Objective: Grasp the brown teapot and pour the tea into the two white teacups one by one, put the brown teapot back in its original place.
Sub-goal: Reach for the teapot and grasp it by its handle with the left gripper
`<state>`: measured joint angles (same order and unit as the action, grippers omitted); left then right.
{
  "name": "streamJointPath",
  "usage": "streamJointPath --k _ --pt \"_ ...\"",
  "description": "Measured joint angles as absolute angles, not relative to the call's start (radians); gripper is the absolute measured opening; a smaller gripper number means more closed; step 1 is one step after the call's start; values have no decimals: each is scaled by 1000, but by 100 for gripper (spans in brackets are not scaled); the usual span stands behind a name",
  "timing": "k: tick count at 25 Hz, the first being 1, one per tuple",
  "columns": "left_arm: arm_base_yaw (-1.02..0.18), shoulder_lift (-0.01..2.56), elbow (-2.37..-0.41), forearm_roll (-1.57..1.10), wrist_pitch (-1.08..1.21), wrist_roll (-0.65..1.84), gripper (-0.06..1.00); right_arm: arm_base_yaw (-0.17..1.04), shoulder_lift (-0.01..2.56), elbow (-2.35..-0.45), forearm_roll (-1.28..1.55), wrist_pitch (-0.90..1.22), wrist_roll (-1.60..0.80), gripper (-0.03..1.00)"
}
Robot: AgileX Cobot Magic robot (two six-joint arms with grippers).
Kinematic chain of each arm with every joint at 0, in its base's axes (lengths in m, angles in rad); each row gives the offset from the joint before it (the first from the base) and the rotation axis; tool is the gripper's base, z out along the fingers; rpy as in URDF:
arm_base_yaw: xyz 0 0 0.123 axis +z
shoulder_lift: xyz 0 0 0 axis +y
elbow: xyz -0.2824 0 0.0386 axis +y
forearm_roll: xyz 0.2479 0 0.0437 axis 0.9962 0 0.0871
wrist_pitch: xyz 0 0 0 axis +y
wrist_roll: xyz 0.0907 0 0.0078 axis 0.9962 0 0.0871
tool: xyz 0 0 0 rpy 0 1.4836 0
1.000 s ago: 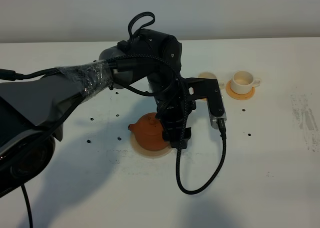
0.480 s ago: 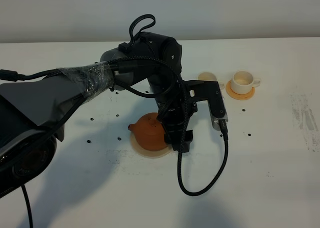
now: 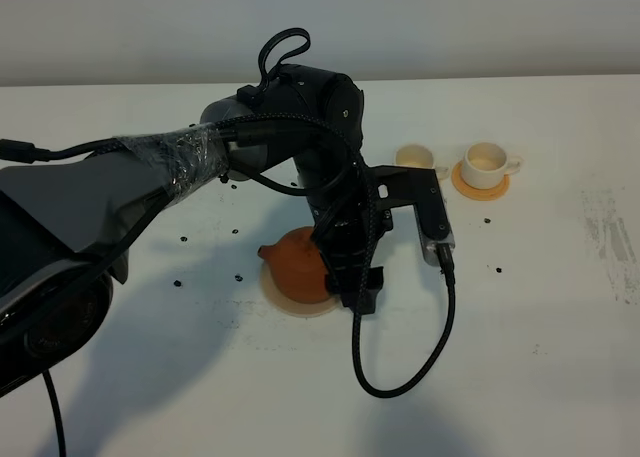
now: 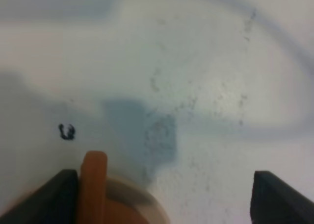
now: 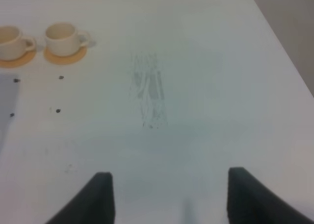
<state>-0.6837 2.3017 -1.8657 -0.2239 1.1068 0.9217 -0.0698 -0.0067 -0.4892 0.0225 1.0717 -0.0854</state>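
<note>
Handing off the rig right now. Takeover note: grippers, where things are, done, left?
Left gripper: jaws open, low at the brown teapot, its handle between the fingers beside one of them, not clamped.
Right gripper: open, empty, above the table.
Teapot sits on its tan coaster; two white teacups stand on orange coasters beyond it.
Done: approach, at most; cannot tell if the cups hold tea.
Left: grip handle, pour into both cups, return teapot to coaster.

A white table is stretching back to a plain grey wall, carrying grey scuffs and scattered black specks, with soft shadows lying across it.
</note>
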Motion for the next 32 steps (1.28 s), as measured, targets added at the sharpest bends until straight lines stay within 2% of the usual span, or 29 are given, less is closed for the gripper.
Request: streamJointPath --k 32 --pt "-684 2302 -1866 -273 1060 924 67 -70 -7 -489 23 1072 -85 52"
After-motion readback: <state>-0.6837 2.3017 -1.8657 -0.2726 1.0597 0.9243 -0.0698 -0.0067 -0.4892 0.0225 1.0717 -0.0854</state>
